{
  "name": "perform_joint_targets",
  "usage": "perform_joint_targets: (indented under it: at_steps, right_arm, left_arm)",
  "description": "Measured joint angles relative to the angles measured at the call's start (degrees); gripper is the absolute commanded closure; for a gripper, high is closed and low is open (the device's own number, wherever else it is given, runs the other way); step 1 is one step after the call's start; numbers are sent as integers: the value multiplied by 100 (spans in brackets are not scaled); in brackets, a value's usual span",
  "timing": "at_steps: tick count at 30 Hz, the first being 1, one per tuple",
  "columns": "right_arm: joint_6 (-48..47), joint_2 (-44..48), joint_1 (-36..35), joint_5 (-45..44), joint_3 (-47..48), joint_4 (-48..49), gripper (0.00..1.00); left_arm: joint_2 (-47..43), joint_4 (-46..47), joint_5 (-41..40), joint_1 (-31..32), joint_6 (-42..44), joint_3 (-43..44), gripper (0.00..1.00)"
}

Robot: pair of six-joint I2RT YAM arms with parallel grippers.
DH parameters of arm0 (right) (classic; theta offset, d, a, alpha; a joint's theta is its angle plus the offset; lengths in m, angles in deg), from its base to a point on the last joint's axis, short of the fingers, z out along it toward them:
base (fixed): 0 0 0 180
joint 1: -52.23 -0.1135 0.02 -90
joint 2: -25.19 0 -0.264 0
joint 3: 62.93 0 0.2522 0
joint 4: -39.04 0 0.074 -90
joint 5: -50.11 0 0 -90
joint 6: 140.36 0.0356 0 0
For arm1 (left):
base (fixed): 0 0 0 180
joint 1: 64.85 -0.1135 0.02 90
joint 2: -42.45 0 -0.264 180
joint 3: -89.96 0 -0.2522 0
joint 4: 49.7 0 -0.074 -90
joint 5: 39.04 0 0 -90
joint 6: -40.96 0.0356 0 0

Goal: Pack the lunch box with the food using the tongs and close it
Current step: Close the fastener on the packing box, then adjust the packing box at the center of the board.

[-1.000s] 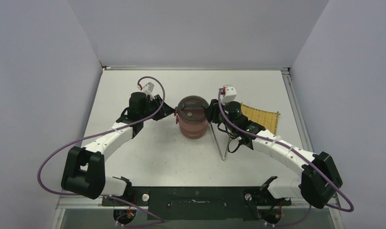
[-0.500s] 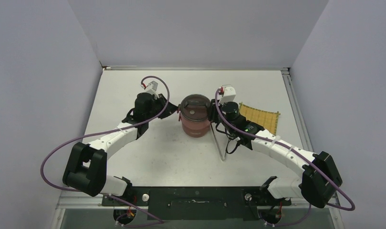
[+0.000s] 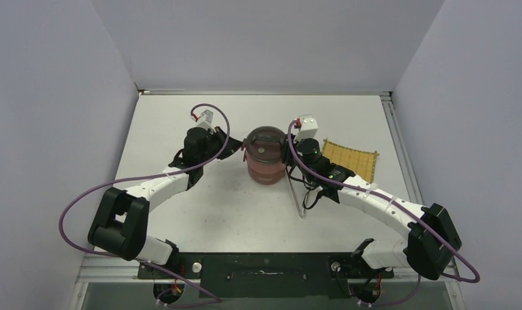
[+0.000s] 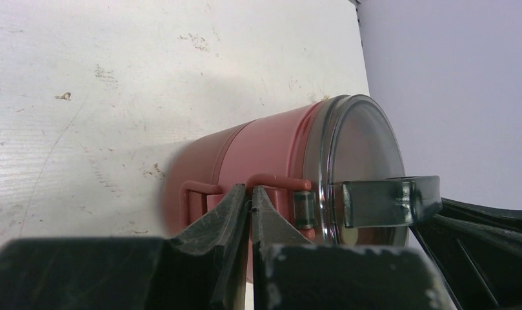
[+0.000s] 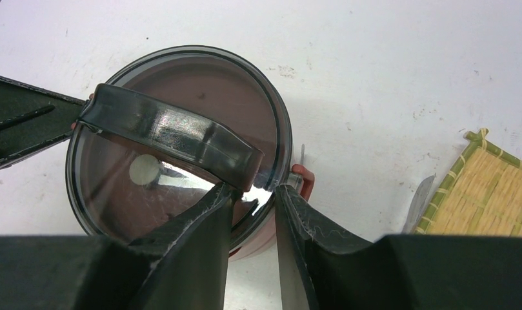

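**Lunch box stands closed mid-table, a claw at each side**

Lunch box (image 3: 266, 169) sits upright near the middle of the white table (image 3: 213, 206), its two dark-red tiers stacked and the round lid on top. A dark handle (image 5: 171, 132) arches across that lid.

The left gripper (image 4: 250, 194) is at the box's left side. Its jaws are pressed fully together, with the tips right at the red wire clasp (image 4: 277, 183) on the wall. Whether they pinch the wire itself cannot be made out.

The right gripper (image 5: 253, 194) is at the opposite side, over the lid's edge. Its jaws stand a narrow gap apart, straddling the rim just by the handle's end. It is not clear whether they press on anything.

The tongs (image 3: 295, 194) lie flat on the table just right of the box, under the right arm. The yellow woven mat (image 3: 355, 160) lies farther right.
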Motion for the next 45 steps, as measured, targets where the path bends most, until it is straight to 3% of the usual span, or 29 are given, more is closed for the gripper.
perform_joint_targets:
  at_steps: [4,7,18,25,35,45]
  right_arm:
    - [-4,-31,-33,-101,20,-13,71]
    - [61,-42,-63,-205,136,-199,55]
    - [496,-57,-179,-494,927,-1939,15]
    - [588,131,-496,-682,1126,-2433,0]
    - [243,-37,-951,-1045,1784,-2430,10]
    - [-376,-914,-911,-1137,2074,-2400,10]
  left_arm:
    - [46,188,-37,17,-74,-61,98]
    - [39,225,-85,35,-127,-76,97]
    - [-463,-730,59,293,-42,-63,87]
    - [-544,-938,431,337,9,-63,83]
    - [-953,-1668,496,372,289,-66,66]
    - [-1331,-2079,459,330,396,-146,63]
